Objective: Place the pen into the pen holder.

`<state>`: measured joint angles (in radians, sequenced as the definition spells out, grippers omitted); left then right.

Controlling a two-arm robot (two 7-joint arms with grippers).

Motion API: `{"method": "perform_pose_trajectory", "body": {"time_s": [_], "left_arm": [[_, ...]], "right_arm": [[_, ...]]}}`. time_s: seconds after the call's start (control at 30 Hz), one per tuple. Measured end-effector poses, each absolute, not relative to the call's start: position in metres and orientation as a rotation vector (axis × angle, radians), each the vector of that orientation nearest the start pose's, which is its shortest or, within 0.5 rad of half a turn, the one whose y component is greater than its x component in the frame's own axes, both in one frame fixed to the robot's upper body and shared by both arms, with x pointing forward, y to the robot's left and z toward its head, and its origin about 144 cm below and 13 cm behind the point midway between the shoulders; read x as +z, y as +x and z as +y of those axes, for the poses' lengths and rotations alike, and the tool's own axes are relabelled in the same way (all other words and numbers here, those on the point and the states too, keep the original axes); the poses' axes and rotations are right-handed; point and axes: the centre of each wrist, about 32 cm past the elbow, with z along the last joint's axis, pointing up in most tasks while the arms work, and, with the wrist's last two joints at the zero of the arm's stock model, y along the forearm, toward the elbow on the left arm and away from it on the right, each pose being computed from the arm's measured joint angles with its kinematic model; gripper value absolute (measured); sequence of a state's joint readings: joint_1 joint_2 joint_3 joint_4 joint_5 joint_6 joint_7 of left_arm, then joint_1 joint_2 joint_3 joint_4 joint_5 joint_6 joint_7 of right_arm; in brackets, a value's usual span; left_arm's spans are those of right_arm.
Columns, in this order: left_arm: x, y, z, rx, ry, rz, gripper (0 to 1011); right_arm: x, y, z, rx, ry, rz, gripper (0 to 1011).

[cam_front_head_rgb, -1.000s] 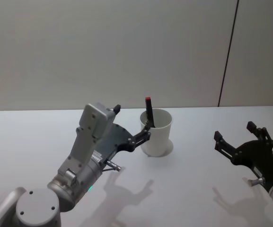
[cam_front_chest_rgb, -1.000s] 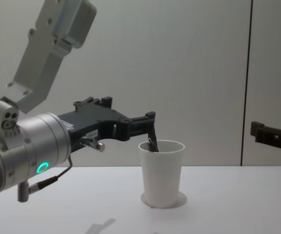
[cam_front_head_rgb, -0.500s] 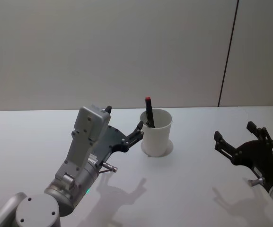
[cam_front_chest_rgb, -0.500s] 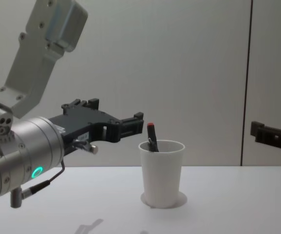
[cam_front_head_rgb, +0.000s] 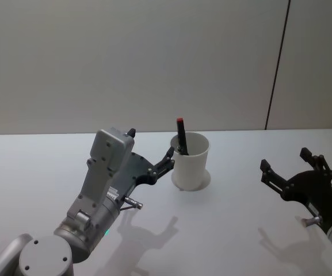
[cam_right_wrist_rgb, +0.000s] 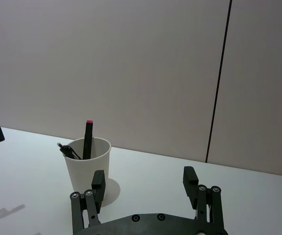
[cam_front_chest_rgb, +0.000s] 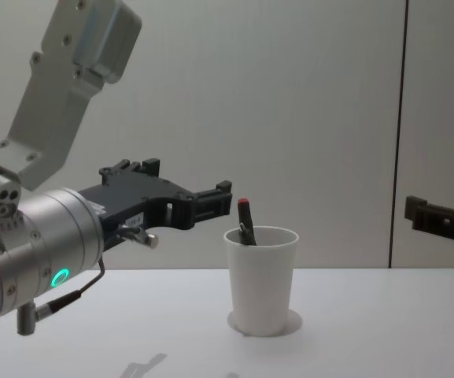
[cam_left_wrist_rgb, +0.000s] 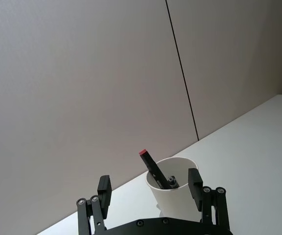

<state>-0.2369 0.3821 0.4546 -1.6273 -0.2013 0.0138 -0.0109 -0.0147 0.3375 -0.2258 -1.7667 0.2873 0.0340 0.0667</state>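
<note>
Pen (cam_front_head_rgb: 181,135) in pen holder (cam_front_head_rgb: 190,161)

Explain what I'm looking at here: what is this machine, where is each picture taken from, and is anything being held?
This is a two-armed robot at a white table. One picture looks down from its head, one looks across from its chest, and one comes from each wrist. The left gripper hangs open just beside the pen holder, a white paper cup, holding nothing. The pen, black with a red tip, stands leaning inside the cup. The right gripper hovers open off to the right, also empty.
</note>
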Motion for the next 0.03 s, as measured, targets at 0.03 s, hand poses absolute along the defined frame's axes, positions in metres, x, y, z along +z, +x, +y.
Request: {"method": "perform_pose_trajectory", "body": {"time_s": [0.03], "left_arm": [[1.2046,0.4919,0.1982,1.123,0.060,-0.267,1000]], "right_arm": [[1.1887,0.4433,-0.2371,-1.230,0.026,-0.075,1002]]}}
